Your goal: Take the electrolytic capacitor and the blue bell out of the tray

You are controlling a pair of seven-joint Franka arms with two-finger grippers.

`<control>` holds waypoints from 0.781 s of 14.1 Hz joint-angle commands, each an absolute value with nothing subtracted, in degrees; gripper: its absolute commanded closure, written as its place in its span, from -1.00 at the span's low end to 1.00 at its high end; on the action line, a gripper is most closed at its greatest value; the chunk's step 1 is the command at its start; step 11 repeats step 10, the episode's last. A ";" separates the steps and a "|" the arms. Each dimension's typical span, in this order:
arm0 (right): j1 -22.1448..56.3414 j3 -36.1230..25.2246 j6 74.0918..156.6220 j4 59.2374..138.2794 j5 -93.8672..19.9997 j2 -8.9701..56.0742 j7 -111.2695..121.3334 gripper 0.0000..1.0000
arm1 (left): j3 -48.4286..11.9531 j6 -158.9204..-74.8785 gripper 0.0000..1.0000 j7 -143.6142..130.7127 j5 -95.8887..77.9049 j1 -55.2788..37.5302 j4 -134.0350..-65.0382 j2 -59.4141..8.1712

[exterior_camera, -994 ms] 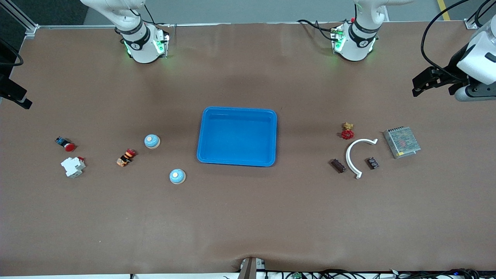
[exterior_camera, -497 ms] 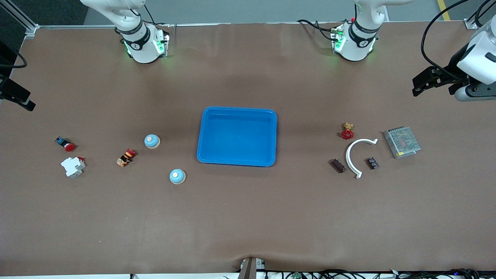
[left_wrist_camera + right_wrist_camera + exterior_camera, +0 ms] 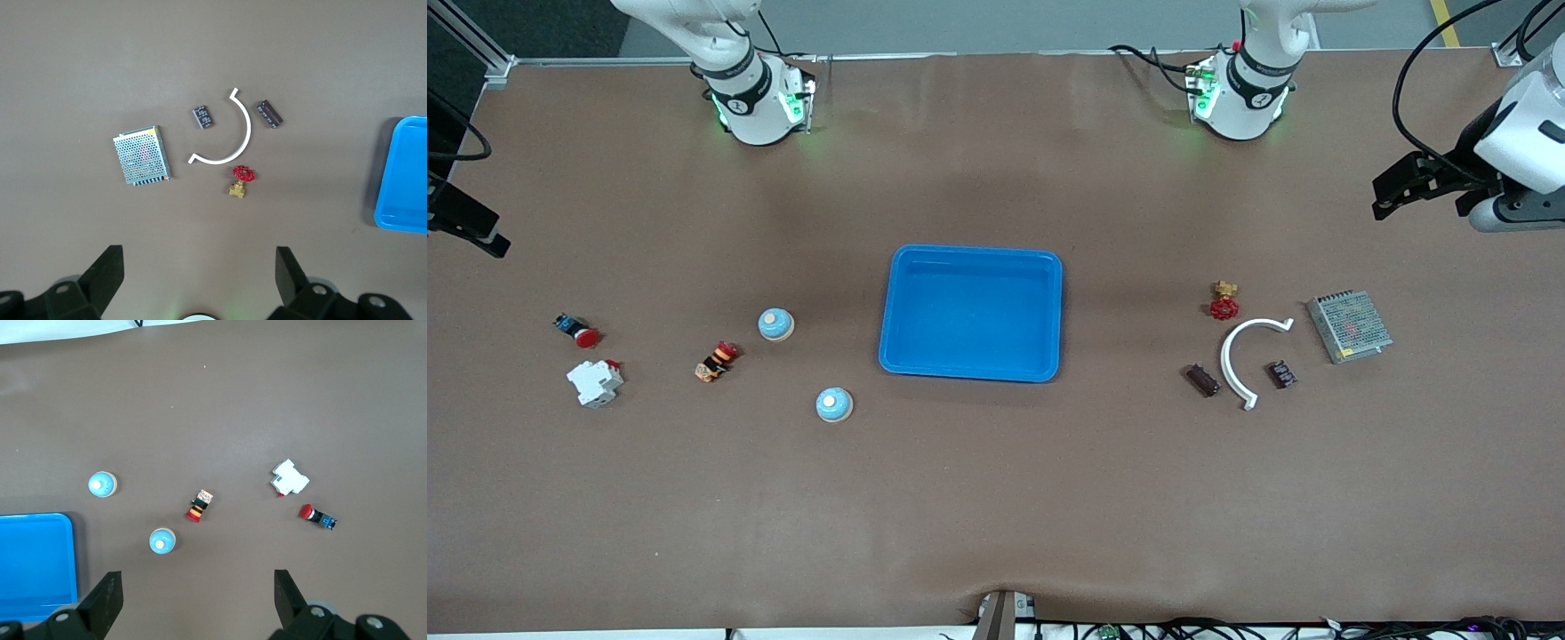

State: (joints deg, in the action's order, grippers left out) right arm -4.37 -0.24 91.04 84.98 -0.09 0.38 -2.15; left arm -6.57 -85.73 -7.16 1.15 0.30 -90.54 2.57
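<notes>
Two blue dome bells stand toward the right arm's end of the table: one [image 3: 775, 324] [image 3: 163, 541] farther from the front camera, one [image 3: 834, 404] [image 3: 102, 484] nearer. Two dark brown capacitor-like parts [image 3: 1202, 380] [image 3: 1282, 374] lie either side of a white curved piece toward the left arm's end; both show in the left wrist view [image 3: 270, 113] [image 3: 203, 116]. My left gripper [image 3: 1398, 187] [image 3: 200, 280] is open and empty, high over the table's left-arm end. My right gripper [image 3: 467, 227] [image 3: 199, 600] is open and empty, high over the table's right-arm end.
A blue tray [image 3: 889, 311] sits mid-table. By the capacitors lie a red-handled brass valve [image 3: 1224, 304], a white curved piece [image 3: 1232, 356] and a metal mesh box [image 3: 1349, 326]. By the bells lie an orange-black part [image 3: 716, 360], a white breaker [image 3: 594, 382] and a red push button [image 3: 578, 332].
My right gripper has drifted slightly at the table's edge. Nothing on the table has moved.
</notes>
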 commanded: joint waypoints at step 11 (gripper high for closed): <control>-3.96 -0.44 91.76 84.46 -0.09 0.70 -2.81 -1.00 | -7.12 -84.38 -1.00 -7.03 0.00 0.79 -89.56 2.46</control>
